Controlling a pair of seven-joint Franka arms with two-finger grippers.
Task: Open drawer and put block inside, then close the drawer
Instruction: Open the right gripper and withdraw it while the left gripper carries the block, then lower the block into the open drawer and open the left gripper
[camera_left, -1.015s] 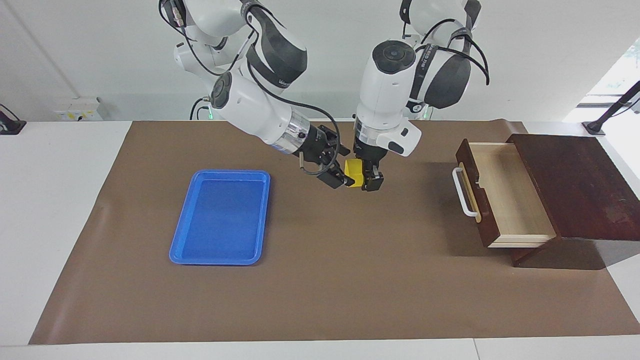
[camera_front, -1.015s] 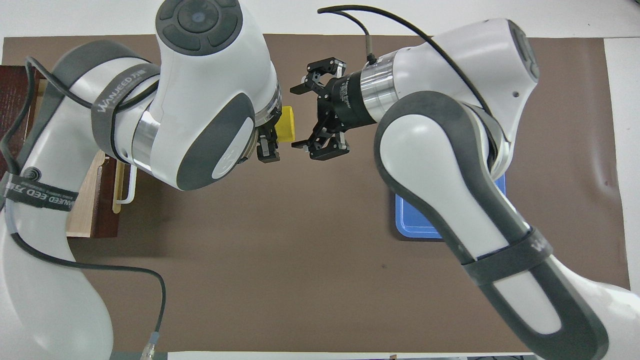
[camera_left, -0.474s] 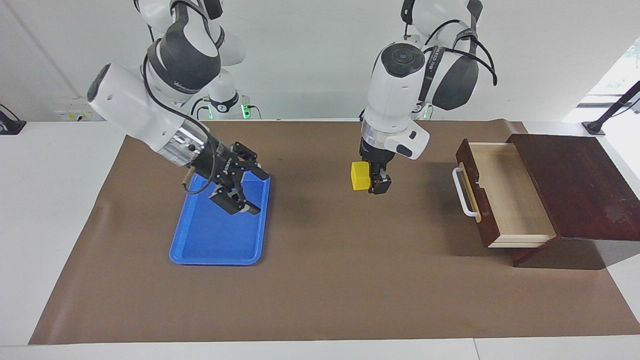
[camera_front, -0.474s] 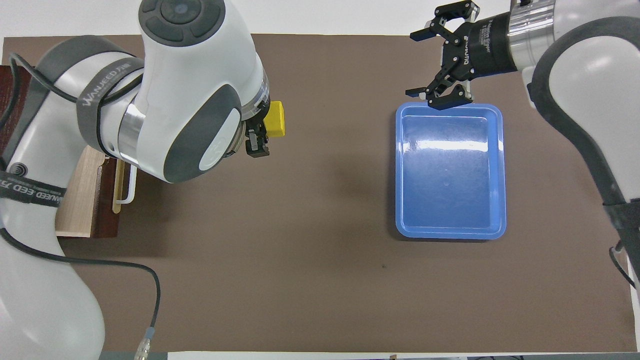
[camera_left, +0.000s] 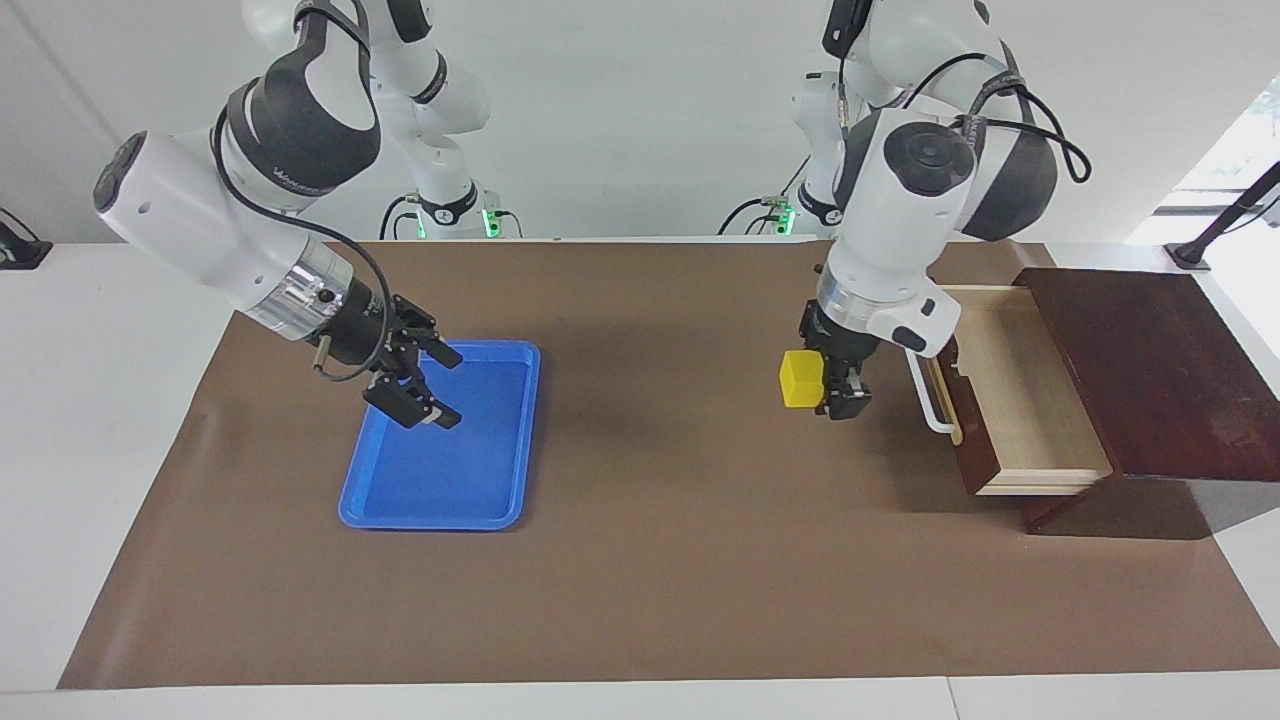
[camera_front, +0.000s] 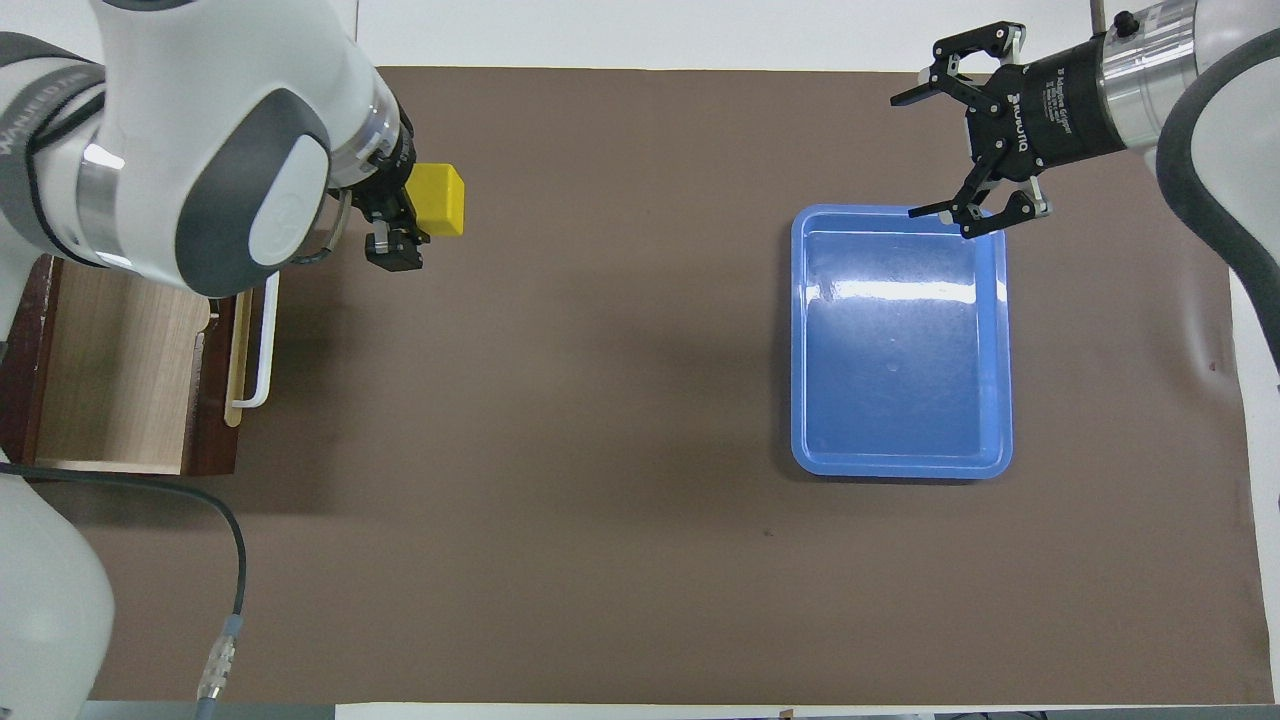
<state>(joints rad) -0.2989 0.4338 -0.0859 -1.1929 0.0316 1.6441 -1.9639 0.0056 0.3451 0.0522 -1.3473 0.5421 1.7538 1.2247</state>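
Drawer (camera_left: 1010, 395) already open. My left end effector (camera_left: 832, 388) clamped on block (camera_left: 799, 379), up in air just beside drawer's handle. Right end effector (camera_left: 425, 385) spread, idle. Left: drop in, close.

Bright even light; soft shadows; glare on blue tray (camera_front: 880, 290); sharp.

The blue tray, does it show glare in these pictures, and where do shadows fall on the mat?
Overhead view: the blue tray carries white streaks of glare across its floor, toward the end farther from the robots. Facing view: the tray looks evenly blue, with almost no glare; a soft dark shadow lies on the brown mat beside the open drawer.
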